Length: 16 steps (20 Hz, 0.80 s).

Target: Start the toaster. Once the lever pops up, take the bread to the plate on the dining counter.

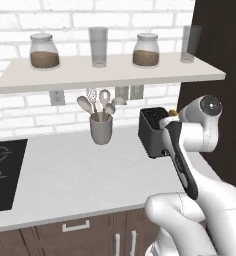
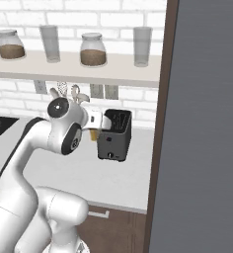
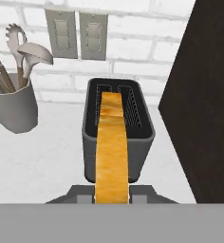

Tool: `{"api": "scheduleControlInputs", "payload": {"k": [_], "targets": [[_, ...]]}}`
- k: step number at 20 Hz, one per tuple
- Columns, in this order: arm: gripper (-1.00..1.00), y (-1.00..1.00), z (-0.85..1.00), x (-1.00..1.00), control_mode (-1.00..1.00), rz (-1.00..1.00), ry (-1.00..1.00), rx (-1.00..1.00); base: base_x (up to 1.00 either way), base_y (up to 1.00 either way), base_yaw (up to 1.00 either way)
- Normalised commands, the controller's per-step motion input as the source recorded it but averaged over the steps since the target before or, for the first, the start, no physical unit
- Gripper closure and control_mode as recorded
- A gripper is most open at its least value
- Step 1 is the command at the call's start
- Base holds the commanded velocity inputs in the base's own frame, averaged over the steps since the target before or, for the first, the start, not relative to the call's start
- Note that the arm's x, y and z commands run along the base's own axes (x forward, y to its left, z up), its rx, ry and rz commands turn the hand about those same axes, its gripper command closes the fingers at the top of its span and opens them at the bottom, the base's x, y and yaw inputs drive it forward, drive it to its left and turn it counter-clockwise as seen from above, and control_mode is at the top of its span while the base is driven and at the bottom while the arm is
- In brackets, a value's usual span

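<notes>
In the hand view my gripper [image 3: 112, 198] is shut on the bread [image 3: 112, 144], a yellowish-tan slice that stretches away from my fingers above the black toaster [image 3: 141, 137]. The slice is lifted clear of the slots. Seen from the right base, the gripper [image 2: 95, 129] hovers just left of the toaster [image 2: 116, 138] with the bread [image 2: 93, 135] hanging below it. From the left base, the toaster [image 1: 151, 131] stands partly behind my forearm, and a sliver of bread [image 1: 173, 113] shows above it. The plate and the dining counter are out of view.
A grey utensil cup [image 1: 101, 129] stands left of the toaster on the pale worktop [image 1: 70, 175]. A shelf [image 1: 105, 74] with jars and glasses hangs overhead. A black cooktop [image 1: 2, 172] lies at the far left. A tall dark panel [image 2: 202, 123] closes off the right.
</notes>
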Motion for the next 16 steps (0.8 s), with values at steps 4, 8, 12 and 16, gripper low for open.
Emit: {"api": "scheduleControlInputs", "payload": {"k": [4, 8, 12, 16], "targets": [[1.00, 0.53, 0.22, -0.66, -1.00, 0.00, 0.11, 0.00, 0.00, 0.00, 0.00], [1.00, 0.37, 0.23, -0.68, -1.00, 0.00, 0.11, 0.00, 0.00, 0.00, 0.00], [1.00, 0.18, 0.30, -0.61, -1.00, 0.00, 0.11, 0.00, 0.00, 0.00, 0.00], [1.00, 0.05, 0.20, -0.65, -1.00, 0.00, 0.09, 0.00, 0.00, 0.00, 0.00]]}}
